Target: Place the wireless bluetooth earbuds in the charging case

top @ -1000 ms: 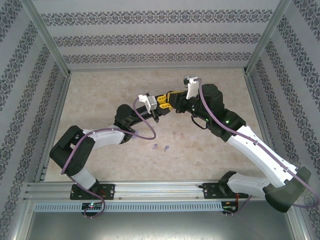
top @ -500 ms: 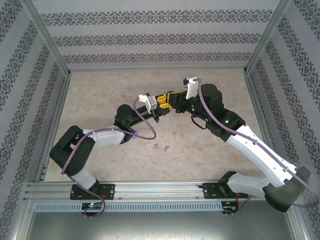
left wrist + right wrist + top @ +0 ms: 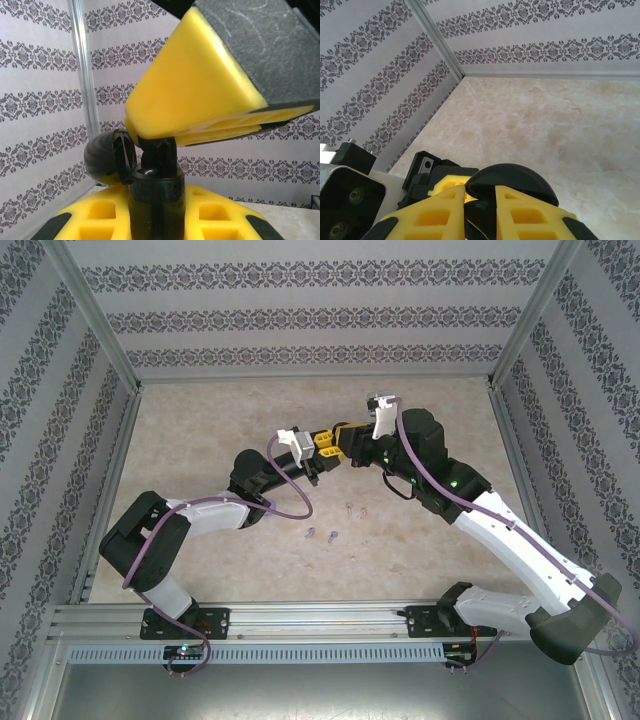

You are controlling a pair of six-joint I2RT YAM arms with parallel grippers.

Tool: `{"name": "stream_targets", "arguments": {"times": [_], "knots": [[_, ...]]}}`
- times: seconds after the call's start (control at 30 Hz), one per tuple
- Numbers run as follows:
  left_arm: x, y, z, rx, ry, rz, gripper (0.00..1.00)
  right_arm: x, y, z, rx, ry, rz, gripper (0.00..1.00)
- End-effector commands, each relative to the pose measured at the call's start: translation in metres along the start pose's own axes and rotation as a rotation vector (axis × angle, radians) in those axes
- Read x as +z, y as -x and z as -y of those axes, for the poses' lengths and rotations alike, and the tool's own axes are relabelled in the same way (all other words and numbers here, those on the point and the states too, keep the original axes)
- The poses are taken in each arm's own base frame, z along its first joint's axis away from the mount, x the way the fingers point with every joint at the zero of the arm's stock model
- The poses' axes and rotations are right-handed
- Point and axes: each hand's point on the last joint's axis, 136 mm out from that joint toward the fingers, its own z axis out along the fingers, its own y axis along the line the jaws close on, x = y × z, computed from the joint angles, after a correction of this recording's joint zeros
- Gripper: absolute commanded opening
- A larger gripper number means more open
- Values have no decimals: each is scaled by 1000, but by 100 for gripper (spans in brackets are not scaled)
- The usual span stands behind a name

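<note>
**Meeting above mid-counter, case mouth open**

Clamped in the left gripper: round black charging case, upright, with lid swung open toward 12 o'clock. Pinched between the nearly closed fingers of the right gripper, touching the case mouth from 3 o'clock: black earbud. Lying loose on the counter at 6 o'clock of both grippers: pale pink earbuds; nearer the arm bases, toward 7 o'clock, purple earbuds.

The black-and-white left arm and right arm stretch inward, their yellow-fingered left tool and right tool meeting tip to tip. The left pinches one small black round case, the right a black earbud.
</note>
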Motion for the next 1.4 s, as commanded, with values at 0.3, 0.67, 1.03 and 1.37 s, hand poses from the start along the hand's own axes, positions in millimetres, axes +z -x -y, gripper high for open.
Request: {"name": "stream_targets", "arguments": {"times": [0.3,0.67,1.03,1.37], "knots": [[3,33,2,30,2,117,0,-1,6,8,43,-51,-23,43],[5,22,3,20,-2,89,0,-33,54,0,79,-20,112,63],[13,3,16,-3,-99,7,0,5,53,48,223,-82,-64,43],[18,-2,20,-14,-133,-22,0,31,25,48,252,-29,-236,13]]}}
